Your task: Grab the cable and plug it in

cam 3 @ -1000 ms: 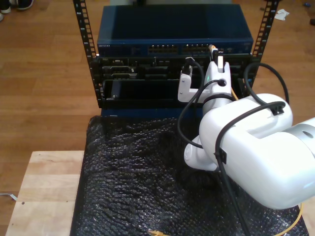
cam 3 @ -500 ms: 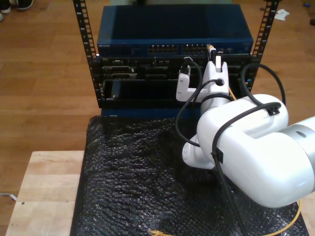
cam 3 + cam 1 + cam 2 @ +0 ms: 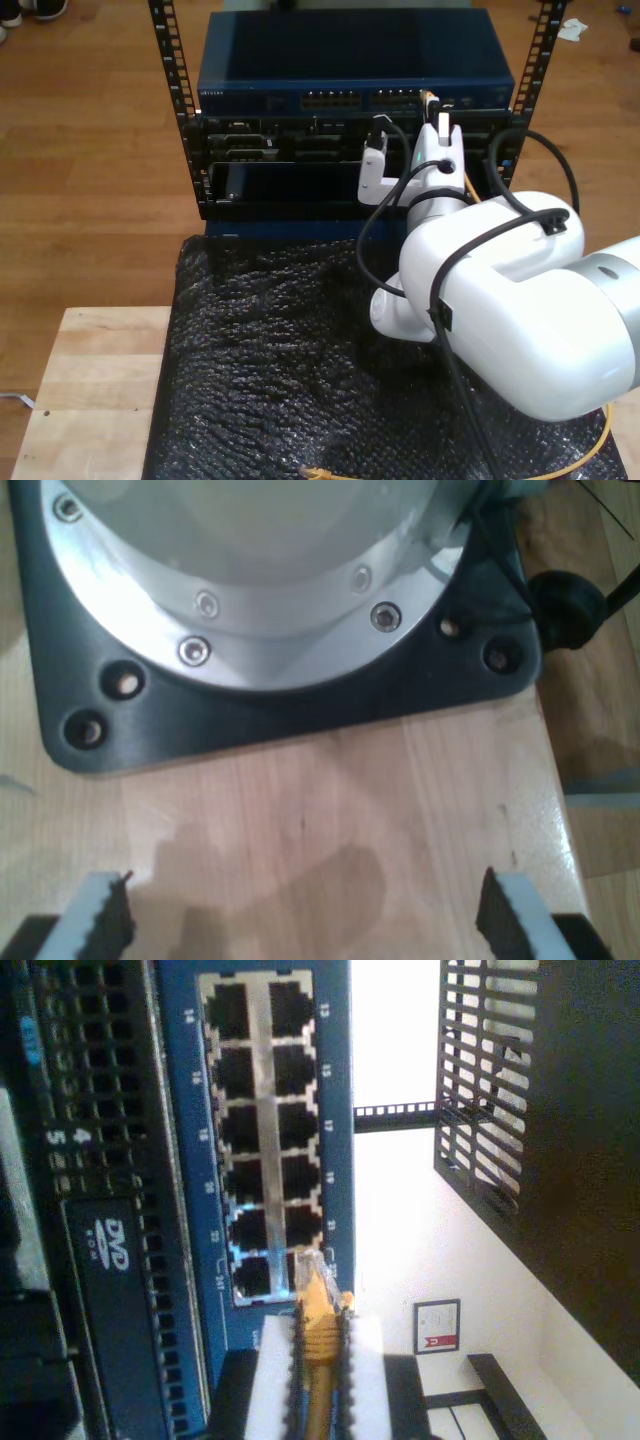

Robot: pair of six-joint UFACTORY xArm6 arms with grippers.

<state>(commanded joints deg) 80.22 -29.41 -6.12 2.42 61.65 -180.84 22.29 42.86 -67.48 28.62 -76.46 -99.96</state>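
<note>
My second gripper [image 3: 318, 1360] is shut on the yellow cable [image 3: 320, 1335] just behind its plug [image 3: 311, 1272]. The plug's tip sits at the end ports of the silver port block [image 3: 262, 1130] on the blue switch [image 3: 350, 60]; I cannot tell whether it is seated. In the exterior view my second gripper [image 3: 437, 108] reaches up to the switch's front at the right port group. The cable's other end [image 3: 316, 472] lies on the black mat, and a loop [image 3: 599, 449] shows at the exterior view's lower right. My first gripper [image 3: 300, 920] is open over bare wood.
The switch sits in a black rack with perforated rails [image 3: 166, 60]. Below it are dark units, one with a DVD drive [image 3: 110, 1260]. Black bubble wrap [image 3: 270, 370] covers the wooden table [image 3: 90, 390]. An arm's base plate [image 3: 280, 710] lies ahead of my first gripper.
My second gripper has moved a little further toward the switch's ports with the plug in it, then held nearly still over the last half second.
</note>
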